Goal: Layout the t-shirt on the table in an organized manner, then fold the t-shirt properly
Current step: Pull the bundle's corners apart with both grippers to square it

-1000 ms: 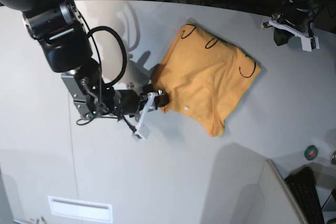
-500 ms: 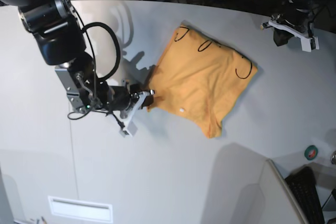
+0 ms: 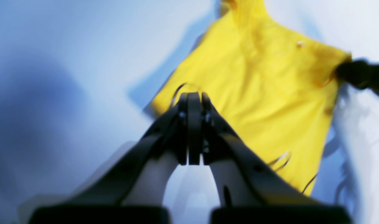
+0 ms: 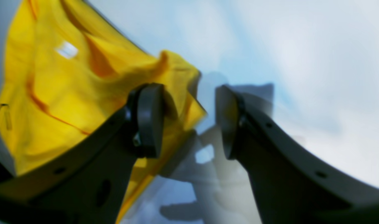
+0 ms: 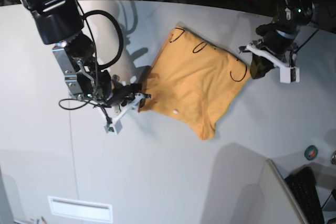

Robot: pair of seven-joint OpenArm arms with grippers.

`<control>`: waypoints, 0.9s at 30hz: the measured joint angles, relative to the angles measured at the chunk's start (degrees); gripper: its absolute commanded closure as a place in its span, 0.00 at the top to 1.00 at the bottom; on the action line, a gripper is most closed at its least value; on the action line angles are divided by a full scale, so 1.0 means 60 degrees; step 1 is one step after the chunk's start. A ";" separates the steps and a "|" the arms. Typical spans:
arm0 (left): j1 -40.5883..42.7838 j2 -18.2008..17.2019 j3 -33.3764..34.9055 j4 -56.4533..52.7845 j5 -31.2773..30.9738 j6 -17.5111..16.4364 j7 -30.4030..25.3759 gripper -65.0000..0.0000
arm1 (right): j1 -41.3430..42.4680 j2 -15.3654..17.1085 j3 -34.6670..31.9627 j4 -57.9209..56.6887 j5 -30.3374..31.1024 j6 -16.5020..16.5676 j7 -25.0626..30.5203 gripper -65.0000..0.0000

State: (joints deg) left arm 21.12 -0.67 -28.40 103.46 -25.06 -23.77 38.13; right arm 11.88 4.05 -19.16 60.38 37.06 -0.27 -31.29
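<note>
An orange t-shirt (image 5: 197, 85) lies bunched and roughly squared on a white table (image 5: 157, 182), near the middle of it, with thin dark curved markings along the far edge. It is not spread flat; folds and creases run across it.

The right gripper (image 4: 189, 119) sits at the shirt's near-left corner with its jaws standing apart. In the right wrist view, 1 pad has cloth bunched behind it, and the gap between the 2 pads shows the shirt's corner lying loose beside bare table and shadow, so nothing is pinched there.

The left gripper (image 3: 194, 99) hangs above the shirt's opposite edge, by a curved marking, with its jaws pressed together and no cloth between them.

Risks from here, as a judgement: neither arm has hold of the shirt, so any pull would slide off and leave it crumpled. If the right jaws close where they stand, they may catch only a thin edge, or 2 layers at once, and drag the shirt into a tighter bunch. The left jaws must part before descending, or they will merely push the cloth.
</note>
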 measured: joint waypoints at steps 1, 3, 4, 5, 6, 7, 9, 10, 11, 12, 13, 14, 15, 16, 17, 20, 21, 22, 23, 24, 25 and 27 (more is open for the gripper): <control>-0.0277 0.0000 0.0244 -0.0229 -0.0022 0.0138 -0.0051 0.00 | -0.0011 0.0000 0.0004 0.0000 0.0040 -0.0106 0.0018 0.40; -0.0758 0.0011 0.0692 -0.0823 0.0138 0.0812 -0.0117 0.00 | 0.0022 -0.0004 0.0004 -0.0004 0.0040 -0.0463 0.0036 0.40; -0.0991 0.0007 0.0907 -0.1177 0.0433 0.0994 -0.0106 0.00 | 0.0051 0.0000 0.0004 -0.0004 0.0044 -0.0619 0.0051 0.40; -0.1155 0.0000 0.1151 -0.1479 0.0747 0.1249 -0.0095 0.00 | 0.0073 0.0004 0.0004 0.0000 0.0025 -0.0790 0.0055 0.40; -0.1279 -0.0022 0.1344 -0.1749 0.1140 0.1268 -0.0098 0.00 | 0.0087 0.0004 0.0004 0.0000 0.0011 -0.0918 0.0062 0.40; -0.1370 -0.0033 0.1512 -0.2007 0.1322 0.1217 -0.0069 0.00 | 0.0095 0.0004 0.0000 0.0011 0.0015 -0.0965 0.0076 0.40; -0.1530 0.0007 0.1749 -0.2470 0.1789 0.1224 -0.0098 0.00 | 0.0095 0.0033 -0.0051 0.0029 0.0022 -0.1140 0.0073 0.40; -0.1606 0.0025 0.1800 -0.2703 0.1938 0.1217 -0.0095 0.00 | 0.0095 0.0066 -0.0080 0.0029 0.0055 -0.1246 0.0080 0.40; -0.1617 0.0033 0.1814 -0.2860 0.1956 0.1217 -0.0113 0.00 | 0.0102 0.0109 -0.0080 0.0029 0.0044 -0.1399 0.0186 0.40; -0.1610 0.0029 0.1810 -0.2962 0.1989 0.1217 -0.0113 0.00 | 0.0106 0.0149 -0.0080 0.0029 0.0051 -0.1566 0.0335 0.40; -0.1585 0.0015 0.1803 -0.3049 0.2044 0.1220 -0.0109 0.00 | 0.0127 0.0200 -0.0080 0.0025 0.0047 -0.1650 0.0404 0.40; -0.1541 0.0000 0.1803 -0.3096 0.2120 0.1242 -0.0098 0.00 | 0.0160 0.0262 -0.0076 0.0025 0.0044 -0.1705 0.0401 0.40; -0.1475 -0.0004 0.1803 -0.3096 0.2109 0.1242 -0.0102 0.00 | 0.0189 0.0335 -0.0076 0.0029 0.0044 -0.1712 0.0419 0.40; -0.1450 -0.0004 0.1803 -0.3093 0.2109 0.1242 -0.0102 0.00 | 0.0208 0.0397 -0.0076 0.0120 0.0033 -0.1708 0.0426 0.40; -0.1406 0.0000 0.1803 -0.3082 0.2106 0.1239 -0.0102 0.00 | 0.0142 0.0455 -0.0076 0.0415 -0.0007 -0.1716 0.0404 0.40; -0.1300 0.0073 0.1800 -0.2721 0.2109 0.1224 -0.0095 0.00 | -0.0280 0.0721 -0.0076 0.1814 0.0055 -0.1643 0.0452 0.41; -0.1271 0.0146 0.1734 -0.2506 0.2109 0.1217 -0.0098 0.00 | -0.0514 0.0845 -0.0080 0.2393 0.0015 -0.1639 0.0459 0.41; -0.1260 0.0208 0.1694 -0.2299 0.2131 0.1224 -0.0091 0.00 | -0.0678 0.0947 -0.0087 0.2878 0.0011 -0.1690 0.0433 0.41; -0.1242 0.0244 0.1679 -0.2065 0.2146 0.1246 -0.0102 0.00 | -0.0900 0.1071 -0.0084 0.3373 0.0004 -0.1636 0.0419 0.41; -0.1228 0.0248 0.1679 -0.1872 0.2131 0.1239 -0.0106 0.00 | -0.1075 0.1206 -0.0087 0.3778 0.0040 -0.1599 0.0433 0.41; -0.1177 0.0255 0.1694 -0.1679 0.2087 0.1217 -0.0120 0.00 | -0.1297 0.1337 -0.0102 0.4186 0.0025 -0.1606 0.0412 0.41; -0.1049 0.0262 0.1683 -0.1399 0.2084 0.1213 -0.0138 0.00 | -0.1767 0.1494 -0.0087 0.4714 0.0025 -0.1610 0.0444 0.41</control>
State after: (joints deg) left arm 14.83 0.91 -18.31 95.07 -12.56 -16.49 37.30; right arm 1.28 13.02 -19.68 88.66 37.21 -9.93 -28.62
